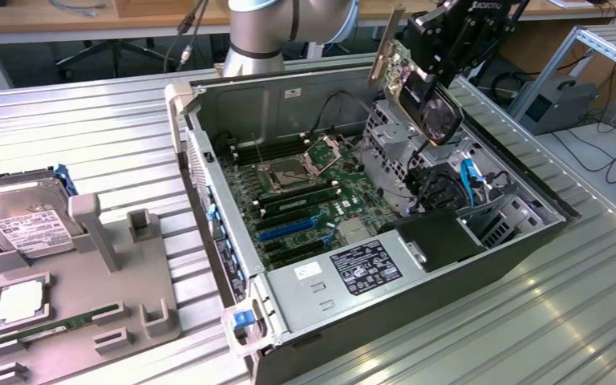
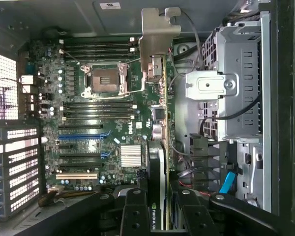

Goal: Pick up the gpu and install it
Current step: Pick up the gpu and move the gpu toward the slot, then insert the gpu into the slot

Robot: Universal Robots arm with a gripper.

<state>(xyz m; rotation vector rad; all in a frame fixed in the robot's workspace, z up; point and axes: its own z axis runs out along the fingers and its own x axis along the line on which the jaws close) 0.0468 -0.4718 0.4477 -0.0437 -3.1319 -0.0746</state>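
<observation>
- A ribbed metal surface [image 1: 105,120] is seen, with desks and cables behind it.
- An open computer case [image 1: 394,305] is laid on its side on the surface, and its motherboard [image 1: 319,192] is exposed below the gripper.
- The gripper [image 1: 452,40] is positioned above the case's far corner, at the exterior view's right.
- The gripper is closed on the gpu [image 1: 428,108], which is clamped on edge between its fingers [image 2: 132,211].
- The gpu is held over the case, beside the drive cage [image 1: 394,136]. No contact with a slot can be made out.
- In the wrist view the gpu [image 2: 157,167] is seen edge-on, with its silver bracket [image 2: 160,29] at the end away from the gripper [image 2: 162,214].
- The card is lined up between the empty CPU socket [image 2: 105,81] and the drive cage [image 2: 241,88].
- Well apart from the gripper, at the exterior view's left, a grey tray [image 1: 105,273] is set on the surface, with a hard drive [image 1: 19,216] and a RAM stick [image 1: 51,329] in it.
</observation>
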